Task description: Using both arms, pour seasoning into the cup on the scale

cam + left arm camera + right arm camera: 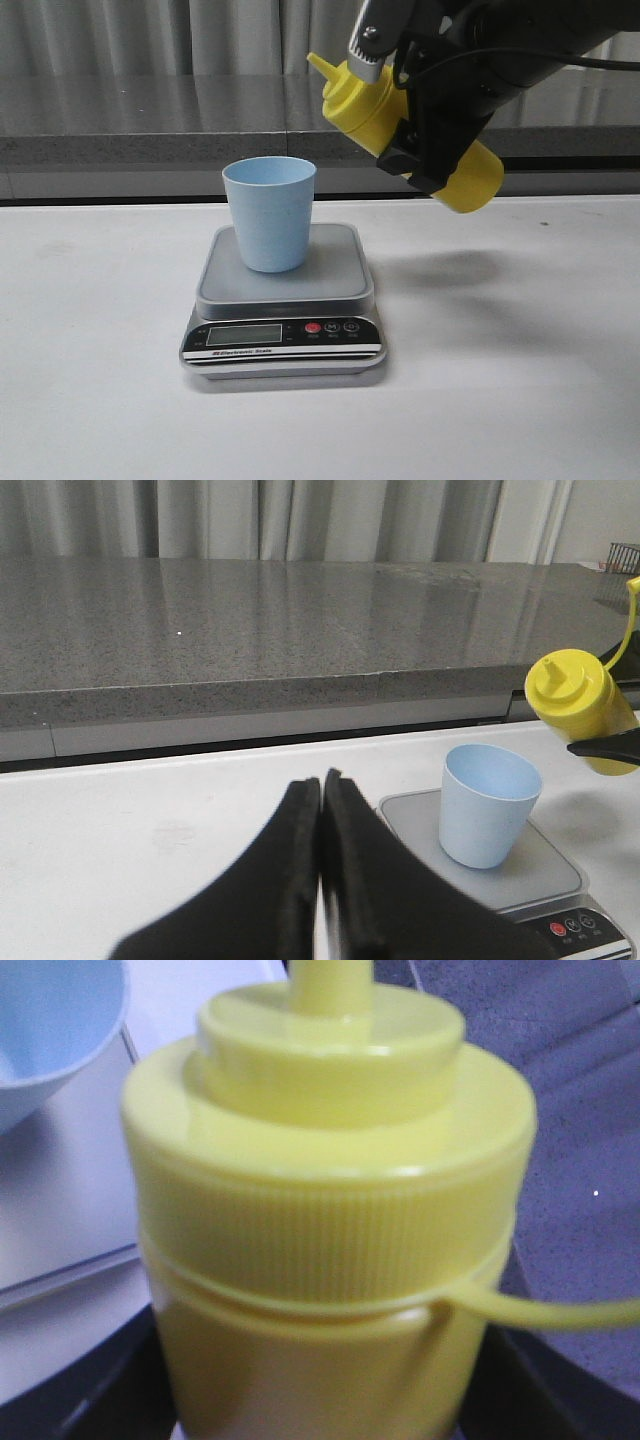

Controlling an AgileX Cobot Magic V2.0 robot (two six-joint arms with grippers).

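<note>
The pale blue cup (269, 213) stands upright on the grey platform of the scale (340, 280) at the table's middle. My right gripper (425, 135) is shut on the yellow seasoning bottle (372, 105) and holds it tilted in the air, up and right of the cup, nozzle pointing up-left. The bottle fills the right wrist view (325, 1210), its tether hanging out to one side. My left gripper (321, 785) is shut and empty; it does not show in the front view. In the left wrist view the cup (488, 805) and bottle (580, 705) lie beyond it to the right.
A grey stone ledge (150, 120) with curtains behind runs along the back of the white table (100, 400). The scale's black front panel (283, 335) with display and red button faces the front edge.
</note>
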